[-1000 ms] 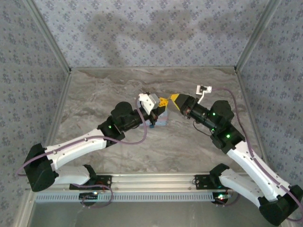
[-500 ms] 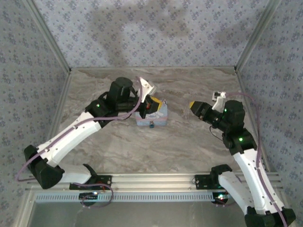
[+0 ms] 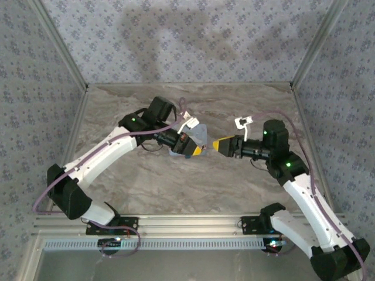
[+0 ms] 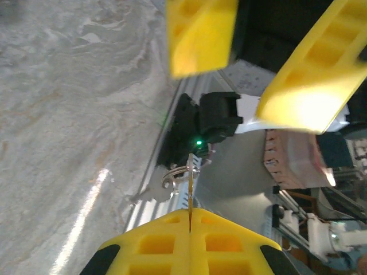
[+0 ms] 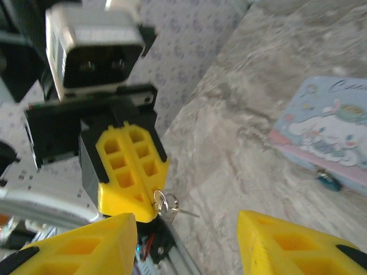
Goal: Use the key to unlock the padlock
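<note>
The left gripper point(image 3: 195, 150) hangs over the near side of the box point(image 3: 201, 133) and hides much of it from above. Its yellow fingers are pressed together on the key point(image 5: 172, 208), a thin sliver with a ring, seen edge-on in the left wrist view. The padlock point(image 5: 328, 182), tiny and blurred, sits at the box's edge. Right of the box, the right gripper point(image 3: 220, 144) faces the left one with its jaws spread wide, near it but apart. Bare table point(image 3: 176, 181) lies open nearer than the box.
</note>
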You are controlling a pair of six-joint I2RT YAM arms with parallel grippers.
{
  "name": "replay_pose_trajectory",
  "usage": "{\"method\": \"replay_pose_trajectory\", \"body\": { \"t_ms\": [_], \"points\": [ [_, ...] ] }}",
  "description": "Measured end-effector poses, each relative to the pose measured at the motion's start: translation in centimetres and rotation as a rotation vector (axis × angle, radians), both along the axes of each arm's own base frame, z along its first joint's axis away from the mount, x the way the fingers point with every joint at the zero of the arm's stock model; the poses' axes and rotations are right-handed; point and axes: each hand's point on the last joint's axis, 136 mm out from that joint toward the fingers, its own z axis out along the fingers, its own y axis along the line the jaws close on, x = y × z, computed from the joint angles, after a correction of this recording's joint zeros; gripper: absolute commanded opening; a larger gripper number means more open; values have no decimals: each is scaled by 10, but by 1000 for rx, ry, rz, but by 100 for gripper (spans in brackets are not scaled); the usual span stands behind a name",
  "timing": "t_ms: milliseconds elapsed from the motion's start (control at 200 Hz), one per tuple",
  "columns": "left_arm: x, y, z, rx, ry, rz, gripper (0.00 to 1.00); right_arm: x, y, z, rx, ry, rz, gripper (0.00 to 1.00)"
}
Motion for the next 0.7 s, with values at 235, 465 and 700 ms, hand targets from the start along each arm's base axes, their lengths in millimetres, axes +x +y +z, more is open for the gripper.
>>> {"method": "replay_pose_trajectory", "body": {
  "t_ms": [235,465,700],
  "points": [
    [-12,-1,8,-6,37,-50,0,-9,21,-10,-30,-2,99,49],
    [-17,-1,9,-18,48,-78,0,-11,27,-4,-11,-19,133,51],
    [-20,-1,10,-23,56,-92,0,-12,28,1,-4,-35,136,51]
  ]
}}
